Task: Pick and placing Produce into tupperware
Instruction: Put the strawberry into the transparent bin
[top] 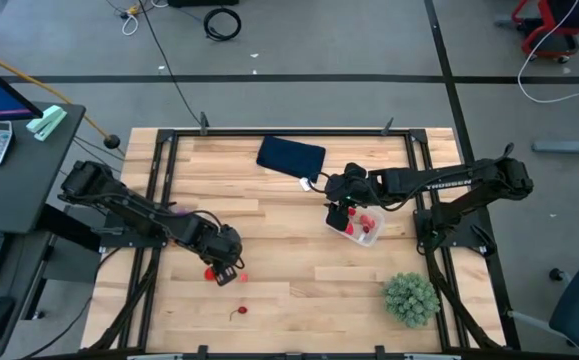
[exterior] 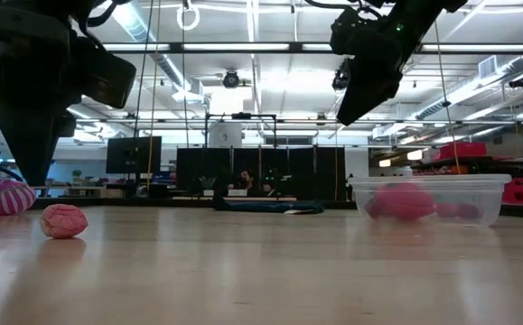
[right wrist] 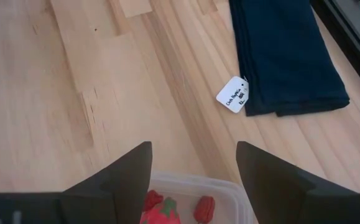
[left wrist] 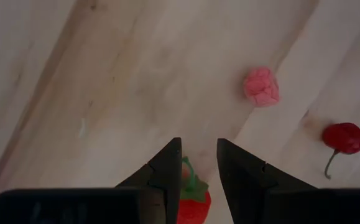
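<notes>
My left gripper [left wrist: 198,149] is open with a narrow gap and points down at the table's left middle [top: 227,268]. A red strawberry with a green top [left wrist: 193,200] lies on the wood under it, between the fingers; I cannot tell whether they touch it. A pink raspberry [left wrist: 261,86] and a red cherry [left wrist: 343,138] lie close by. My right gripper [right wrist: 194,152] is part open above the clear tupperware [top: 359,227], which holds several red pieces [right wrist: 161,208]. In the low view the tupperware [exterior: 428,199] rests flat on the table.
A folded navy cloth with a white tag [top: 291,155] lies at the table's far side, just beyond the tupperware. A bushy green plant [top: 411,298] stands near the right front corner. Bare wood lies between the two arms. A pink-and-white striped piece [exterior: 8,197] sits at the low view's left.
</notes>
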Robot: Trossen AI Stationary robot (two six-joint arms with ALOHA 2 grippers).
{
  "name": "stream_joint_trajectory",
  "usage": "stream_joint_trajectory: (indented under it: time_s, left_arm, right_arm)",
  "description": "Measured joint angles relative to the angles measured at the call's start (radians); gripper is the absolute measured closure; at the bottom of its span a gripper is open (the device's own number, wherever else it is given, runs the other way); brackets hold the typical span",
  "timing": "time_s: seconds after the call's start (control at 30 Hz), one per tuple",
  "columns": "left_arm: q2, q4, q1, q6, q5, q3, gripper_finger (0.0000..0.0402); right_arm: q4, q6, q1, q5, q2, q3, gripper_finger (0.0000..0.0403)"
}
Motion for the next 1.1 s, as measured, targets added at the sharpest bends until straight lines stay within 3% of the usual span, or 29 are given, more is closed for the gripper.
stream_joint_trajectory:
  time_s: [0.7, 0.83, 1.0, 1.1]
  left_arm:
    - [0.102, -0.031, -0.033, -0.002, -0.007, 0.000, 0.0297]
    - [0.105, -0.029, -0.033, 0.032, -0.008, 0.000, 0.0322]
    - [0.105, -0.018, -0.032, 0.097, -0.011, 0.004, 0.0390]
    - [0.105, 0.017, -0.022, 0.136, -0.053, 0.024, 0.0390]
  right_arm:
    - [-0.002, 0.000, 0.000, 0.000, 0.000, 0.000, 0.0160]
    - [-0.001, 0.000, 0.000, 0.000, 0.000, 0.000, 0.0160]
    - [-0.001, 0.000, 0.000, 0.000, 0.000, 0.000, 0.0160]
    - [-0.016, -0.012, 0.000, 0.000, 0.000, 0.000, 0.0160]
